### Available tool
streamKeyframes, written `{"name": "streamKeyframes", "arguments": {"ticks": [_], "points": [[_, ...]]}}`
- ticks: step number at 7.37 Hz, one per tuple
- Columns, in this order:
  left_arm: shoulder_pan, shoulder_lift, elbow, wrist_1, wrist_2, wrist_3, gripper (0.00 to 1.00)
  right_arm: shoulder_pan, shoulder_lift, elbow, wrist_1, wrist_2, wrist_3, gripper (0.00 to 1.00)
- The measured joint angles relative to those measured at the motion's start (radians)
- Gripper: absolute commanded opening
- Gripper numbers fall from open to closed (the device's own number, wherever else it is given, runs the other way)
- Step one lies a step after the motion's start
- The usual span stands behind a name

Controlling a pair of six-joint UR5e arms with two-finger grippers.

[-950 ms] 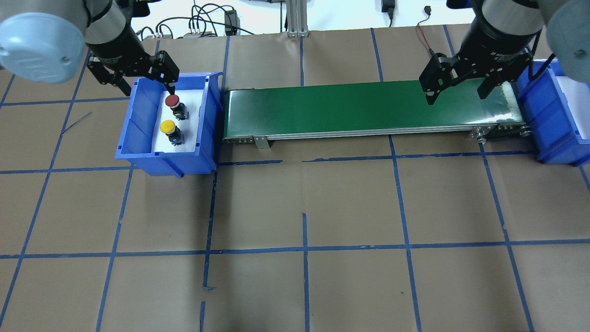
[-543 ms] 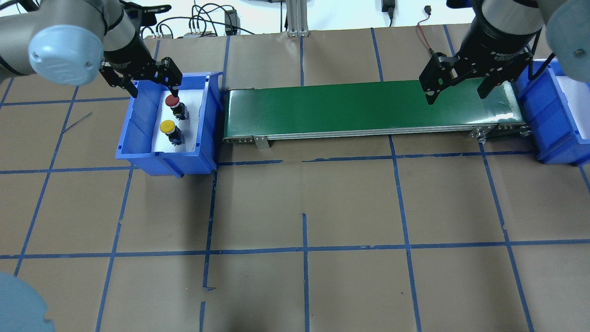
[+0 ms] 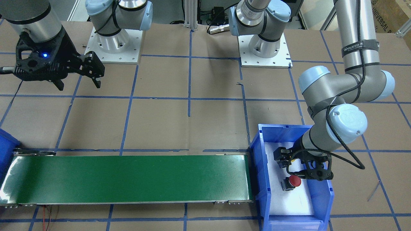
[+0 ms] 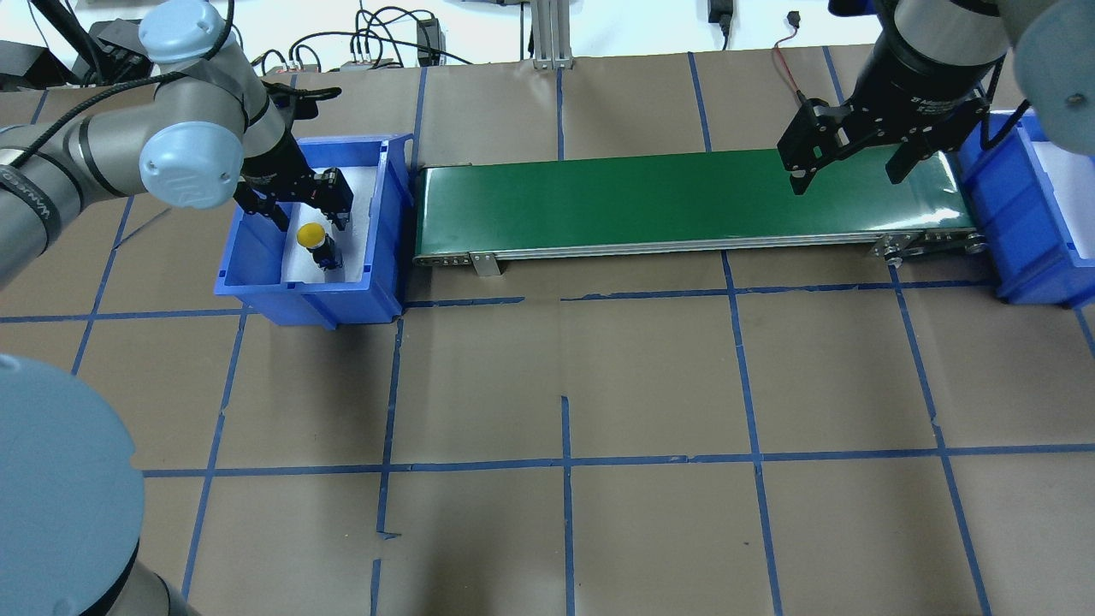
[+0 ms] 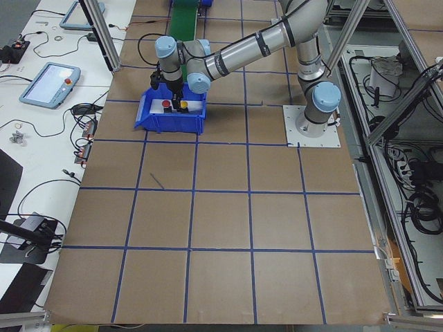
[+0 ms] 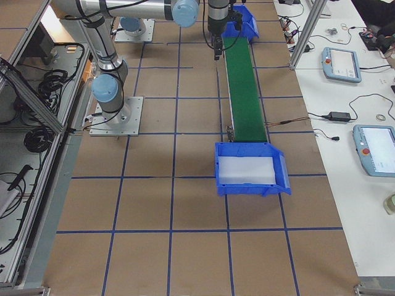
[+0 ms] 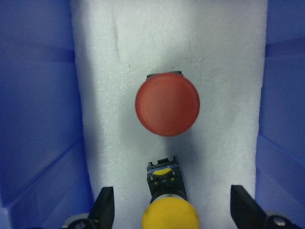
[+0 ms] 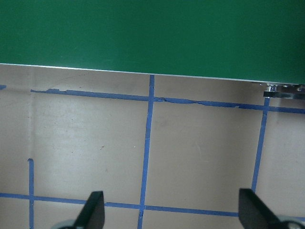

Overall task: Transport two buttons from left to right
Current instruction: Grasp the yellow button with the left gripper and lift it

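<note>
**A:** How far along is the transport?

**B:** At the very start, I'd judge. Neither button has left the left blue bin (image 4: 299, 295). The red button (image 7: 167, 103) stands on the white foam liner (image 7: 214, 57). The yellow button (image 4: 310, 233) is just beside it on the robot's side, and the two do not touch.

**A:** And the left gripper?

**B:** The left gripper (image 7: 171, 190) is down inside that bin, spread wide and grasping nothing. In the wrist view its fingers flank the yellow cap. I can't tell whether they are low enough to close on it.

**A:** Anything farther along?

**B:** No button shows on the green conveyor belt (image 4: 684, 201). The right blue bin (image 6: 281, 180) shows only a foam liner of its own. The right gripper (image 4: 847, 184) hangs over the bare table on the robot's side of the belt, also spread wide with nothing between its fingers.

**A:** So what remains?

**B:** Everything. Both buttons have to be picked up, sent across the counter (image 4: 650, 385), presumably by the belt, and put in the right bin.
</note>
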Motion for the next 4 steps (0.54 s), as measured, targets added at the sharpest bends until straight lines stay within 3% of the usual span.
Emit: {"name": "streamKeyframes", "arguments": {"ticks": [1,2,4], "points": [[0.001,0.0,-0.006,0.002,0.003,0.001,0.41,0.0,0.0,0.0,0.001,0.0,0.0,1.0],[0.002,0.0,-0.008,0.003,0.004,0.001,0.29,0.0,0.0,0.0,0.001,0.0,0.0,1.0],[0.003,0.002,-0.009,0.003,0.007,0.002,0.25,0.0,0.0,0.0,0.001,0.0,0.0,1.0]]}}
